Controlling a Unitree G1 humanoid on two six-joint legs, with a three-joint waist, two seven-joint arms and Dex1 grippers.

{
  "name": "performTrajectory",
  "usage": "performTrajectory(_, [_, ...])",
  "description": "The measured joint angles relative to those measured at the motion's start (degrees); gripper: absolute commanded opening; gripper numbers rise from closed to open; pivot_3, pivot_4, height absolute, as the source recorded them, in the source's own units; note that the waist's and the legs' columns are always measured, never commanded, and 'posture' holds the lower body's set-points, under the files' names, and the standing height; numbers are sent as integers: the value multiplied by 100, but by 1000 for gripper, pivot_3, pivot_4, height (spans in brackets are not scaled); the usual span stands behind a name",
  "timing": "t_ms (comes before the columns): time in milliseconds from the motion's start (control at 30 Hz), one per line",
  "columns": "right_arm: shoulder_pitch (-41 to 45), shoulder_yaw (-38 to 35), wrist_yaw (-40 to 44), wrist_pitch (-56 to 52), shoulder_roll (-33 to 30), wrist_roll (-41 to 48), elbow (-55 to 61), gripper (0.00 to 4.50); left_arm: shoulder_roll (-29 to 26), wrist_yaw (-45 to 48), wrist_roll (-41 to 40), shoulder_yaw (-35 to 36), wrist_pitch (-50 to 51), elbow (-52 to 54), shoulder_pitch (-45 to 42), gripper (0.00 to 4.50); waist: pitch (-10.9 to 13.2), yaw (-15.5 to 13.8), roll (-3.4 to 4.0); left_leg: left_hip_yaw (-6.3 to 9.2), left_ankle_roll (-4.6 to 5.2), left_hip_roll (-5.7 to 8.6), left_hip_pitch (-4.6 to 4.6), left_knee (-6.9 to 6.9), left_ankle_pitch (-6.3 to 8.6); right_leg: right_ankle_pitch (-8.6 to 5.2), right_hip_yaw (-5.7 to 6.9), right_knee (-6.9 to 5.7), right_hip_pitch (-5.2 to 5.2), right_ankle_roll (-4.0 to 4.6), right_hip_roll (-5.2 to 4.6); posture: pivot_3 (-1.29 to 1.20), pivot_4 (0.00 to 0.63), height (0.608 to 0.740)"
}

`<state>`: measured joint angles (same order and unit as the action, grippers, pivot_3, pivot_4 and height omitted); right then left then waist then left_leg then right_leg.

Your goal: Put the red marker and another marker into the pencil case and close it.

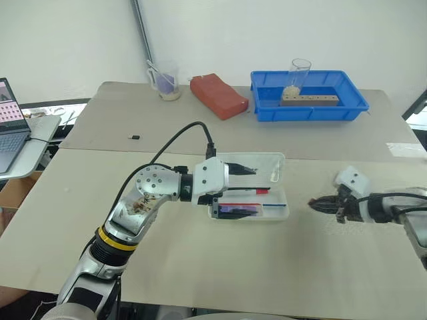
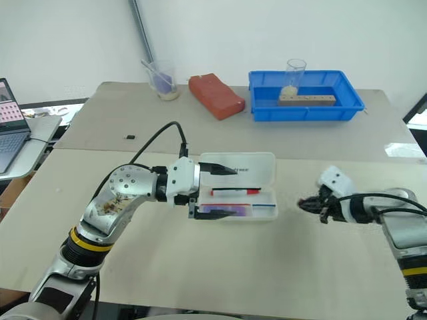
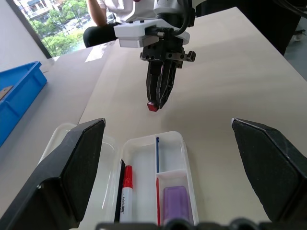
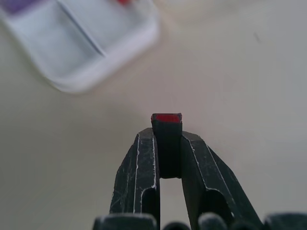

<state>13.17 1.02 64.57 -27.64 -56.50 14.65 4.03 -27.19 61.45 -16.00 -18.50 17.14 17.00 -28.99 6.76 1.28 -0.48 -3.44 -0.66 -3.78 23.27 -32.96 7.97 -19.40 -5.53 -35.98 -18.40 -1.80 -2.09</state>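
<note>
The pencil case [image 1: 283, 212] lies open at the table's middle, its lid [image 1: 265, 165] folded back flat. Inside, the red marker [image 3: 126, 189] lies along the case beside a thin black stick. A purple block [image 3: 175, 201] sits in a near compartment. My left gripper [image 1: 240, 192] is open at the case's left end, one finger over the lid and one over the base. My right gripper [image 1: 313, 202] is shut over the bare table to the right of the case, pointing at it. A small black, red-ended piece [image 4: 167, 118] shows between its fingertips.
A blue tray [image 1: 353, 107] at the back right holds a glass [image 1: 298, 73] and a wooden block. A red pouch [image 1: 219, 95] and a cup [image 1: 167, 83] stand at the back. A small black item [image 1: 135, 137] lies back left. A laptop [image 1: 10, 127] sits far left.
</note>
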Motion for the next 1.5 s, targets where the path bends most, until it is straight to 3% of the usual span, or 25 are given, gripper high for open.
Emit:
performTrajectory(333, [991,1171,576,231,375,-268,444,267,-601,344,-162,32,195,174,203,4500,8,-78,-9,-3,0,4,9,-1,0,4,5,2,-5,9,-12,0,150,740])
performTrajectory(600, [1011,1422,846,526,376,-498,237,267,-638,207,-195,37,279,364,292,4500,11,-55,-15,-4,0,2,8,1,0,4,5,-1,-8,13,-12,0,150,740])
performTrajectory(667, [1039,1421,828,577,411,-535,166,1314,-657,184,-195,38,284,389,325,4500,12,-50,-15,-4,0,2,7,1,0,4,5,-1,-8,14,-11,0,150,740])
performTrajectory(967, [1074,1394,848,616,439,-525,28,4431,-693,168,-196,38,285,461,340,4500,12,-58,-16,-5,0,3,7,0,0,4,4,-1,-8,14,-12,0,150,740])
performTrajectory(1167, [1096,600,469,-507,641,318,598,4476,-1280,458,-248,207,324,368,494,4500,15,-7,-16,-4,0,-5,3,10,0,3,2,-8,-13,20,-8,0,150,740])
performTrajectory(1233, [1111,-121,-116,-1272,844,843,1102,4476,-1514,462,-235,618,326,-359,501,4500,17,-24,-14,-1,0,-7,0,13,0,2,6,-13,-19,24,-7,0,150,740])
performTrajectory(1300, [1077,-413,-468,-1540,976,989,1402,4500,-1294,134,-243,945,451,-947,327,3972,15,-63,-12,0,0,-6,1,13,0,1,11,-13,-21,23,-9,0,150,740])
performTrajectory(1333, [1012,-513,-792,-1675,1109,1029,1603,4500,-904,-282,-308,1225,642,-1482,-9,3681,13,-123,-11,2,0,-4,3,7,0,-1,31,-13,-38,19,-20,0,150,740])
performTrajectory(1500, [958,-581,-1630,-2165,1525,1236,2139,4500,-48,-1205,-331,1675,954,-3182,-1222,1430,10,-183,-31,-2,2,10,63,-13,-1,14,14,-15,-76,0,-21,0,150,740])
